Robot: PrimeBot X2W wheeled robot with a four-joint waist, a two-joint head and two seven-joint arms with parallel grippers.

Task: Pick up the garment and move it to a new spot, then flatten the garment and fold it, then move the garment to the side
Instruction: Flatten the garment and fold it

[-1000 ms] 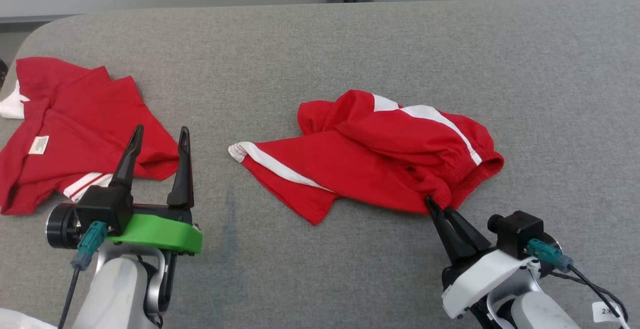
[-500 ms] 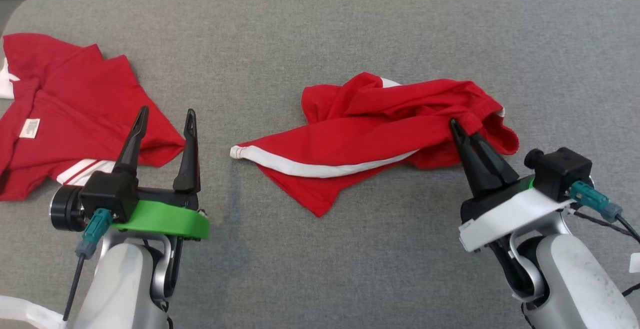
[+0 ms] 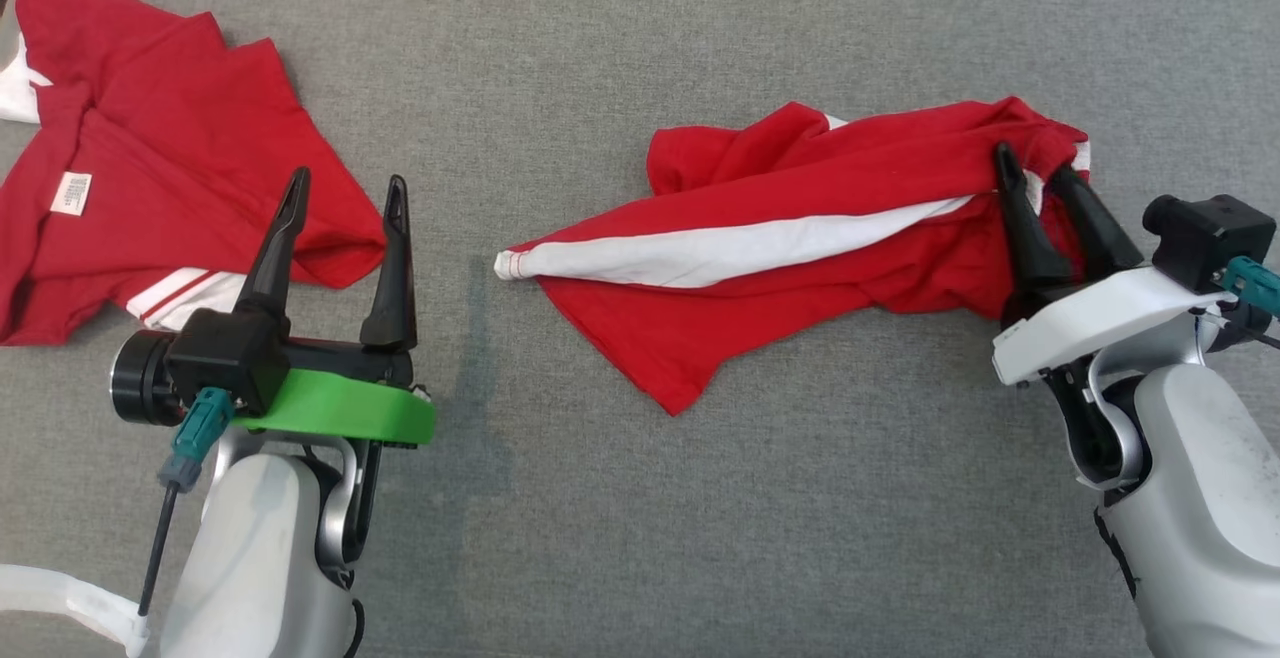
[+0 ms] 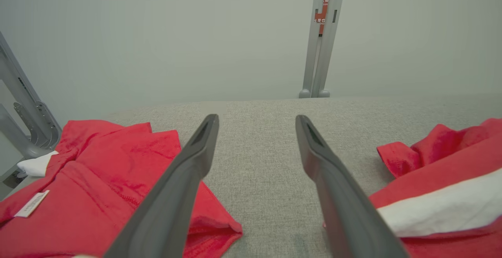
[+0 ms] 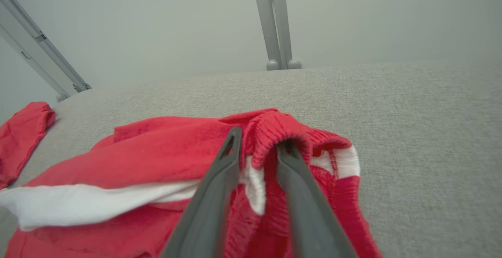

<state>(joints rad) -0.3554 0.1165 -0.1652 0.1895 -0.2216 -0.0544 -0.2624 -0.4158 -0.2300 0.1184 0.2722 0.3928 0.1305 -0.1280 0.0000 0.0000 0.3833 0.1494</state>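
Observation:
The garment, red shorts with a white side stripe, lies stretched and rumpled across the middle of the grey table. Its elastic waistband end is at the right. My right gripper is at that waistband with its fingers parted, and a fold of the band sits loosely between them, as the right wrist view shows. The red cloth spreads out to the left there. My left gripper hovers open and empty at the lower left, well left of the garment's striped hem tip.
A second red garment with a white label lies at the far left, just beyond my left fingertips; it also lies left of the fingers in the left wrist view. A pale wall with a metal post stands behind the table.
The head camera has tilted down. My right gripper carried the waistband away from me and to the right, turning the shorts over to show the wide white stripe, then parted its fingers. The left gripper stayed put.

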